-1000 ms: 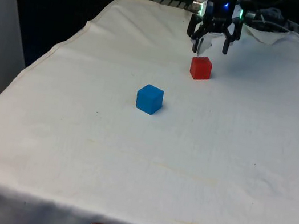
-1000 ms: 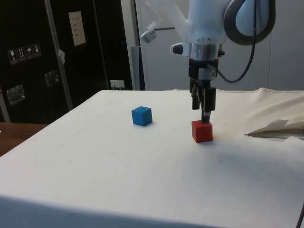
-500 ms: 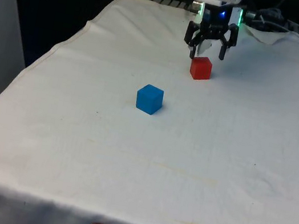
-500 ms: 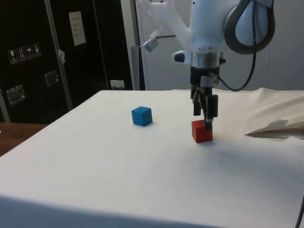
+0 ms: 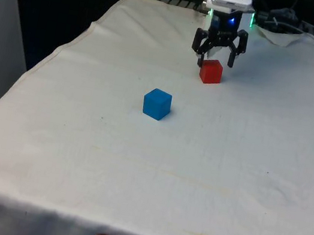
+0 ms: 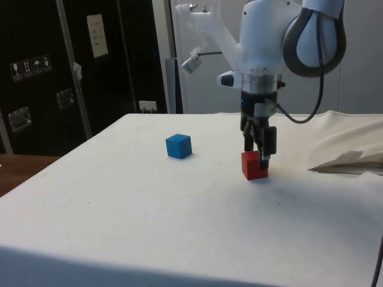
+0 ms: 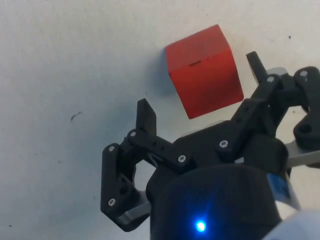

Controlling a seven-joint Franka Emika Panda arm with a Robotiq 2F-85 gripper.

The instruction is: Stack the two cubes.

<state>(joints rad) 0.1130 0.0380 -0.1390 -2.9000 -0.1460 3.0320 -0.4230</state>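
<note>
Jaws spread wide, straddling the red cube (image 5: 211, 71) with a gap on both sides. Bare worktop (image 5: 153, 172) all around the blue cube (image 5: 157, 103); open lane between the cubes, nothing standing there.

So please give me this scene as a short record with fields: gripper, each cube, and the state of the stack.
gripper: gripper open, low over the red cube, fingers not closed on it
red cube: red cube on the white cloth, near the table's far end
blue cube: blue cube on the cloth, apart from the red cube, toward the front view's left
stack: not yet made; both cubes rest on the cloth
</note>
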